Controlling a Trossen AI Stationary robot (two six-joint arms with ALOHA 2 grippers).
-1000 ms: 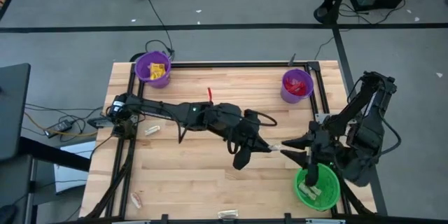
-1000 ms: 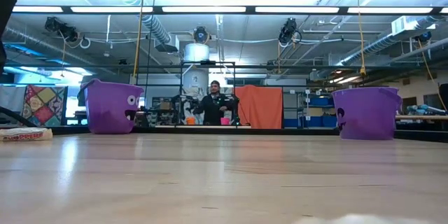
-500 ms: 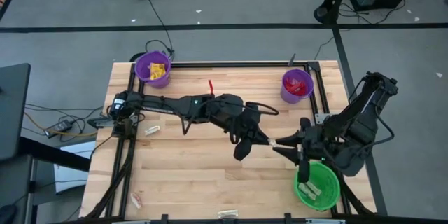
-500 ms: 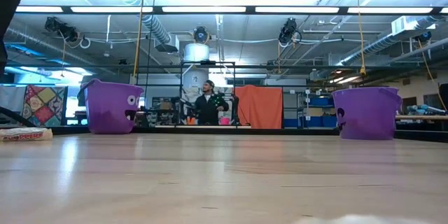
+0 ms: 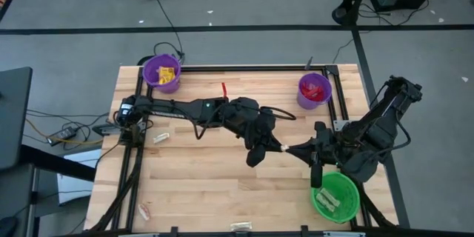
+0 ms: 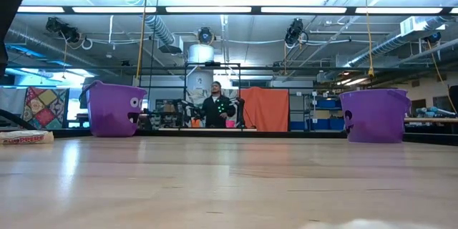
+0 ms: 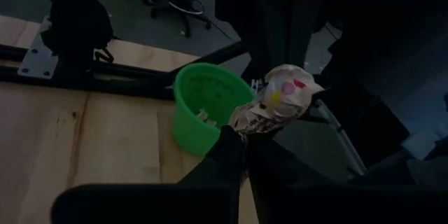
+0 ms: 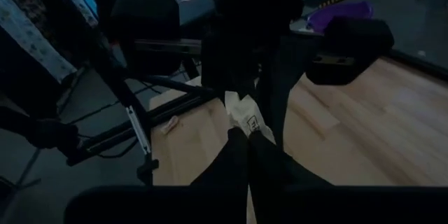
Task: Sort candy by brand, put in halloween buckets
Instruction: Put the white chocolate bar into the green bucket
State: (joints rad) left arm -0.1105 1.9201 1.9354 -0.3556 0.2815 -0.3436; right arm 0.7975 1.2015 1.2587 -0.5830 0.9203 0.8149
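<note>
Above the wooden table, both grippers pinch one crinkled candy.

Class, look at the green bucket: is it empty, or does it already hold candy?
Not empty: the green bucket holds a few pale wrapped candy pieces on its floor.

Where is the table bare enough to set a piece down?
Bare wood lies between the two purple buckets and across the near-middle. Crowded mid-right: both tools meet on one wrapped candy beside the green bucket.

Overhead, table-level and two wrist cameras share the table.
</note>
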